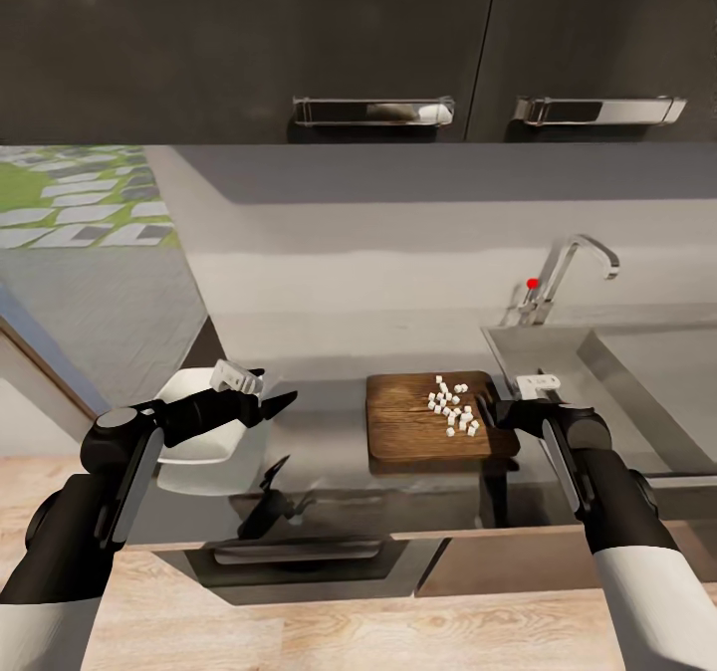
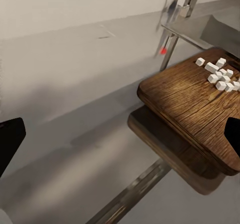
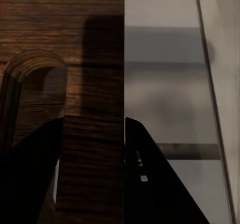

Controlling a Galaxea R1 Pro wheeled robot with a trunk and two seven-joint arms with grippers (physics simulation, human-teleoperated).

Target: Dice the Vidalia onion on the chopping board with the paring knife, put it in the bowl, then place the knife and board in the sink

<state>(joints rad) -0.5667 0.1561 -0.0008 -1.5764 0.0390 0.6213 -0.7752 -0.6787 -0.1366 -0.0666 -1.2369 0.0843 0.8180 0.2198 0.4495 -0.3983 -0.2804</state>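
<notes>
The dark brown chopping board (image 1: 408, 422) is held just above the grey countertop (image 1: 319, 432), just left of the sink (image 1: 637, 372). Small white cubes of diced onion (image 1: 453, 407) are scattered on its right half. My right gripper (image 1: 490, 414) is shut on the board's right end; in the right wrist view the gripper (image 3: 92, 129) clamps the board (image 3: 60, 24) beside its slot handle (image 3: 35, 74). My left gripper (image 1: 279, 384) hangs open and empty over the white bowl (image 1: 184, 387), left of the board (image 2: 185, 104). The paring knife is out of view.
The curved chrome tap (image 1: 573, 258) with a red dot stands behind the sink's left corner. Dark upper cabinets with bar handles (image 1: 373, 111) hang overhead. A drawer handle (image 1: 299, 552) sits under the counter's front edge. Bare worktop (image 2: 75, 84) stretches behind the bowl and board.
</notes>
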